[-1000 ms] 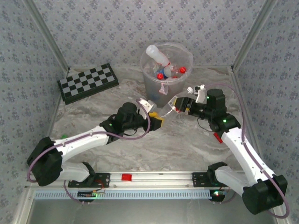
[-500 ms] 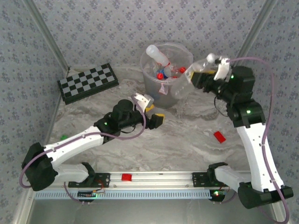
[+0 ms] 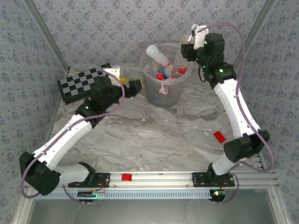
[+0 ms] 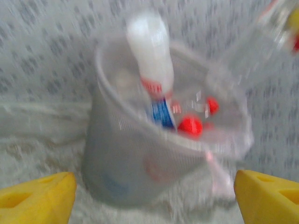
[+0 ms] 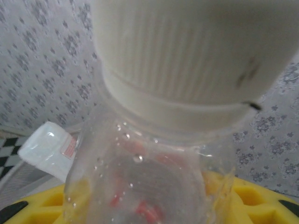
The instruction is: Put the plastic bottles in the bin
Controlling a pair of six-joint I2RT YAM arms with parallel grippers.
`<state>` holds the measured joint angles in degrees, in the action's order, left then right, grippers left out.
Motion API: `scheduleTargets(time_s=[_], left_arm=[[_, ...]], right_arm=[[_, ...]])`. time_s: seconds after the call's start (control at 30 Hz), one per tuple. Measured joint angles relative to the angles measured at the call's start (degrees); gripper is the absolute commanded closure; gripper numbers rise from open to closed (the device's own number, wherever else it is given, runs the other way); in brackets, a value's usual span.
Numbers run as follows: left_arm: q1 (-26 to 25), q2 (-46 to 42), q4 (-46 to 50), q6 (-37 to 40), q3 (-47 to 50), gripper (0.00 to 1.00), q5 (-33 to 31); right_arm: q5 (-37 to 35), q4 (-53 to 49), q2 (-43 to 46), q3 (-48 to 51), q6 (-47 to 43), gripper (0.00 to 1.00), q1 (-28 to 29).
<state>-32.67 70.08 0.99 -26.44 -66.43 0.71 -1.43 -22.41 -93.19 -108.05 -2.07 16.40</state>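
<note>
Right claw (image 3: 188,48): clamped on a clear plastic bottle and raised above the far right rim of the bin (image 3: 166,95). Being high and over the opening suits a straight drop, not a placed set-down.
Held bottle (image 5: 149,154): in the right wrist view its white ribbed cap (image 5: 196,56) sits nearest the camera. The clear body runs down between the yellow fingers (image 5: 252,198). I judge it is gripped across the body, so it should fall free once the fingers part.
Left claw (image 3: 130,84): yellow fingers wide apart with nothing between them. It is just left of the bin, by the right end of the chessboard (image 3: 84,80), and faces the bin wall. It is moving fast to one side, leaving the opening to the other arm.
Bin: upright at the far centre of the worktop (image 3: 154,135). Several bottles lie inside, with red caps (image 3: 160,74) showing.
Leaning bottle (image 3: 157,55): milky white, it pokes above the rim on the far left side, probably propped up by the pile beneath.
Why the right side: the leaning bottle crowds the left of the opening, so a release on the right looks the clearer path.
Red piece (image 3: 219,136): loose on the worktop at the near right. It is not a bottle.
Progress: seemingly late in the task, since every bottle I can make out is in the bin or in the right claw.
</note>
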Motion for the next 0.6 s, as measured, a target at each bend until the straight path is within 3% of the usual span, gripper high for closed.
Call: scheduleTargets(time_s=[0.37, 0.6], left_arm=[[3.82, 18.23, -4.11, -3.39, -16.79, 0.16, -0.61], [3.85, 23.19, -1.57, -4.33, -18.82, 0.16, -2.78]], right_arm=[[-4.20, -14.29, -11.06, -17.68, -4.92, 0.62, 1.81], [-6.78, -18.47, -14.78, -23.17, -6.60, 0.62, 1.99]])
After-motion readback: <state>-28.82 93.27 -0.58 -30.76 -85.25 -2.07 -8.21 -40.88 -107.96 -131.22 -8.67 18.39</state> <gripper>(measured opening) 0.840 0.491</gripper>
